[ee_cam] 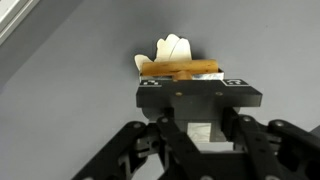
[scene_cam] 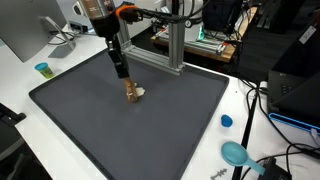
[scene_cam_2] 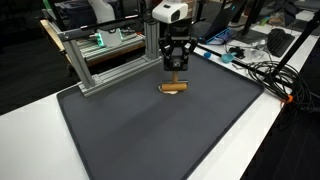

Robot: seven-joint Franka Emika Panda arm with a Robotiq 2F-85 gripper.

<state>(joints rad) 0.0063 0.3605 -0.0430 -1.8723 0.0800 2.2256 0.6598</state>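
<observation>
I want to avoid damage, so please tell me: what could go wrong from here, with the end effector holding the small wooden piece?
1. The end effector holds the wooden piece; a descent too far may knock it against the grey mat.
2. A white object lies below the piece, so a descent might hit it.
3. The aluminium frame stands near; a wide swing could hit it.

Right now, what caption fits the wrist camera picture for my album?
Gripper holding a brown wooden piece above a white object on a gray mat.
</observation>
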